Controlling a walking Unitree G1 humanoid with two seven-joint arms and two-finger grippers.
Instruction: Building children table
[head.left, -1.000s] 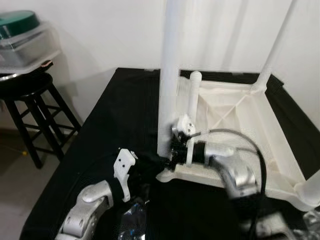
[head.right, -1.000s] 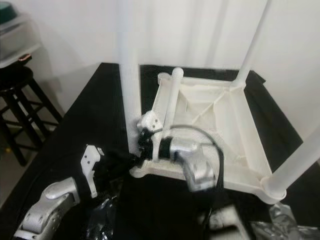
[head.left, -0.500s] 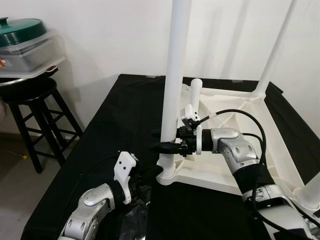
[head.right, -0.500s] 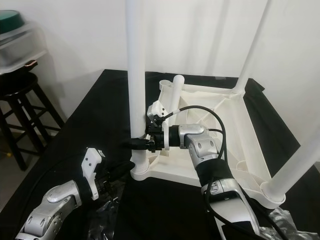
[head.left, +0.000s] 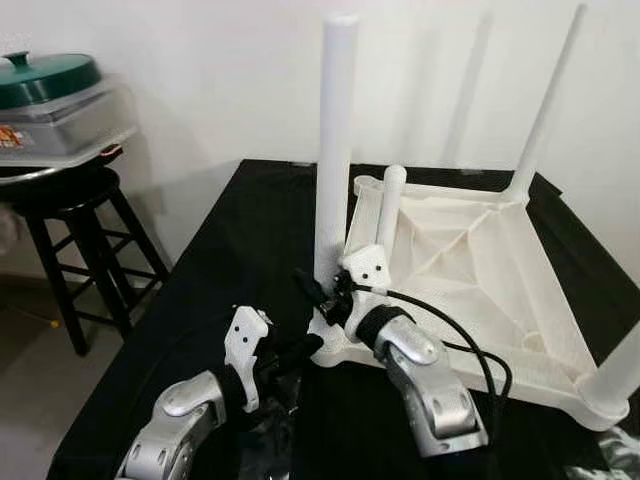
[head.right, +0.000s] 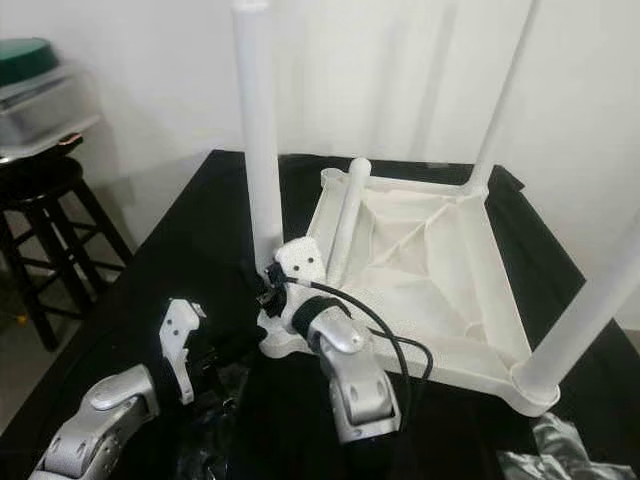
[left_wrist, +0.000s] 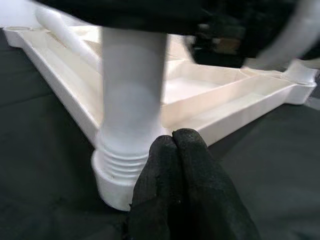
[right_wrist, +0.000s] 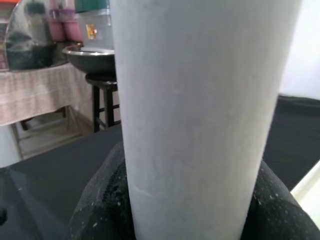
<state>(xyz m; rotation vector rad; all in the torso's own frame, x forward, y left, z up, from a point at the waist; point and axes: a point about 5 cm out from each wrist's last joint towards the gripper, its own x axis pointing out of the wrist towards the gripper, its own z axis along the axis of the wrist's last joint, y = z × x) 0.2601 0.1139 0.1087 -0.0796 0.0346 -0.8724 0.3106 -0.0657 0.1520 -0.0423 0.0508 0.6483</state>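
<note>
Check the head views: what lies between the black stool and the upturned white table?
Black cloth over the work surface; the left arm and a crumpled plastic sheet also lie between the stool and the table.

A plain white wall (head.left: 200, 60) stood at the back. At the left of the frame, a dark wooden stool (head.left: 75, 235) held a clear plastic box with a green lid (head.left: 55, 95). The pale floor (head.left: 40, 370) was at the lower left.

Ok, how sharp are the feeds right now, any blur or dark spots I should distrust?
Left eye view: fairly sharp, the upright white plastic table leg casting a soft shadow on the wall. Left wrist view: the left gripper is sharp, with a blurred dark shape across the top. Right wrist view: that leg sits so close it looks soft and featureless, while the black wooden stool behind stays legible.
</note>
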